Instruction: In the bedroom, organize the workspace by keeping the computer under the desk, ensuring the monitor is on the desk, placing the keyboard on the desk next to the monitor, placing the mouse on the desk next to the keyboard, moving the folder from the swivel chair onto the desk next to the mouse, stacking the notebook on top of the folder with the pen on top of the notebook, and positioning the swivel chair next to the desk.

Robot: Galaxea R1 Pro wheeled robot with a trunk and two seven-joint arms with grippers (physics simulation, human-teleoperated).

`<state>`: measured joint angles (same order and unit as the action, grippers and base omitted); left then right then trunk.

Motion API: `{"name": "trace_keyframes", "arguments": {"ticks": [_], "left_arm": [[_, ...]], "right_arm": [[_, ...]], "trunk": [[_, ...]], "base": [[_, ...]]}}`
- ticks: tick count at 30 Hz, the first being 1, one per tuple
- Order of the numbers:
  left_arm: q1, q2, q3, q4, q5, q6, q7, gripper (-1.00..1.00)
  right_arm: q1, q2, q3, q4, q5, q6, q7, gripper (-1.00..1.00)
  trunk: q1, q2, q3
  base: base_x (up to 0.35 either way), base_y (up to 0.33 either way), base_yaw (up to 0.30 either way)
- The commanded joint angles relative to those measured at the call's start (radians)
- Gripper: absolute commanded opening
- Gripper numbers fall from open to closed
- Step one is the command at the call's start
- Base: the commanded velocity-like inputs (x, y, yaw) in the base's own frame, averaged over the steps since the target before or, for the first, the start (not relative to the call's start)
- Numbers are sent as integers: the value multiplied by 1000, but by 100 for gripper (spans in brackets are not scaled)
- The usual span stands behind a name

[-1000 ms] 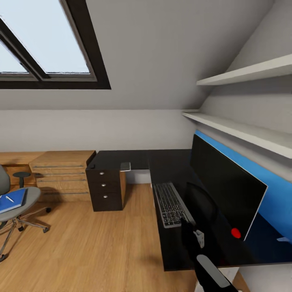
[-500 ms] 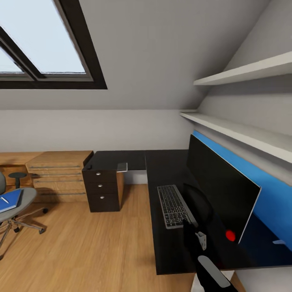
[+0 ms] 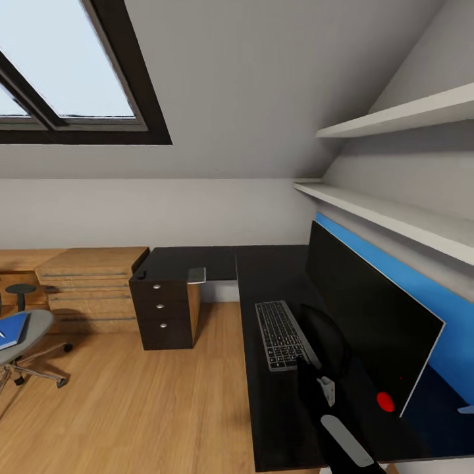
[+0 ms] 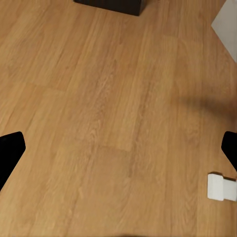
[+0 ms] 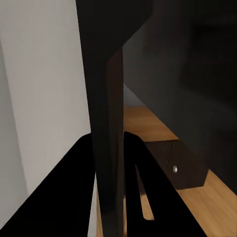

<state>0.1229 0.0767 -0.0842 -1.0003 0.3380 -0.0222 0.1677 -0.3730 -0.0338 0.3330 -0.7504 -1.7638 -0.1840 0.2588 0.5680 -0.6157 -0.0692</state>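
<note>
1. Since the earlier frame, the head view has shifted; the right gripper (image 5: 116, 163) pinches the keyboard's edge.
2. The monitor stands by the table's (image 3: 263, 270) back edge, keyboard (image 3: 282, 334) beside it.
3. Left gripper (image 4: 118, 148) is spread over the floor (image 4: 108, 98).

the swivel chair (image 3: 23, 336) and the blue folder (image 3: 12, 329) on its seat are cut by the head view's left edge; the monitor's stand is hidden.

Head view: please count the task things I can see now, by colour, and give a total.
Black: 3, the desk, the monitor and the keyboard
Blue: 1, the folder
Grey: 1, the swivel chair
Red: 1, the mouse
Total: at least 6
</note>
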Motion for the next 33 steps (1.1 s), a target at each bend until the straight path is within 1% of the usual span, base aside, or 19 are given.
{"name": "trace_keyframes", "arguments": {"ticks": [1,6,12,19,26,33], "left_arm": [[0,1,-5,-1,10,-2,8,100],[0,1,-5,-1,10,-2,9,100],[0,1,-5,-1,10,-2,9,100],[0,1,-5,-1,10,-2,9,100],[0,1,-5,-1,10,-2,8,100],[0,4,-3,-11,12,-3,5,100]], "right_arm": [[-1,-2,8,0,-13,-8,10,-100],[-1,-1,8,0,-13,-11,10,-100],[-1,-1,10,6,-14,-83,10,-100],[-1,-1,11,6,-15,-89,8,-100],[-1,-1,11,6,-16,-88,8,-100],[-1,-4,12,1,-16,-87,16,-100]], "trunk": [[1,-1,-2],[1,-1,-2],[1,-1,-2],[1,-1,-2],[1,-1,-2],[1,-1,-2]], "base": [[259,0,0],[70,0,0],[3,0,0],[6,0,0],[165,0,0],[28,0,0]]}}
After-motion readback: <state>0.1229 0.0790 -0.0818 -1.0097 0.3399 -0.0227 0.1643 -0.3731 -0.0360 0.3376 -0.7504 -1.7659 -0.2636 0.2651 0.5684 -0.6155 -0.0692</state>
